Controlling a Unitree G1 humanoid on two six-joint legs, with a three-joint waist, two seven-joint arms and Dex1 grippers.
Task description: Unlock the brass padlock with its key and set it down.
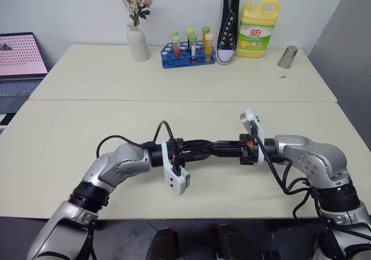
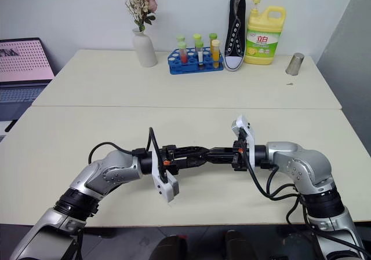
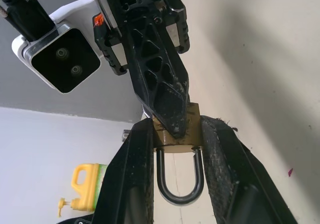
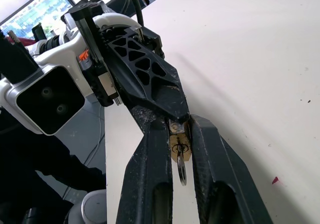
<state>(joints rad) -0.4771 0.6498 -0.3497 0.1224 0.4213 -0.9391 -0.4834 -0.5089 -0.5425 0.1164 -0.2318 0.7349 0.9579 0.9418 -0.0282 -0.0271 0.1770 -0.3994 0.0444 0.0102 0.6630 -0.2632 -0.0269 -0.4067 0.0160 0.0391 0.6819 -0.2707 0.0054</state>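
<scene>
Both arms held level, left gripper (image 1: 204, 148) and right gripper (image 1: 223, 150) tip to tip, fingers clamped.

Cream table (image 1: 87, 127) bearing vase (image 1: 138, 43), tube rack (image 1: 186, 57), shoe (image 1: 228, 22).

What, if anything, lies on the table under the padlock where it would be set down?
Nothing visible. The padlock is held between the left gripper's fingers above bare table, with the right gripper meeting it at the key. The other things stand along the table's far edge.
</scene>
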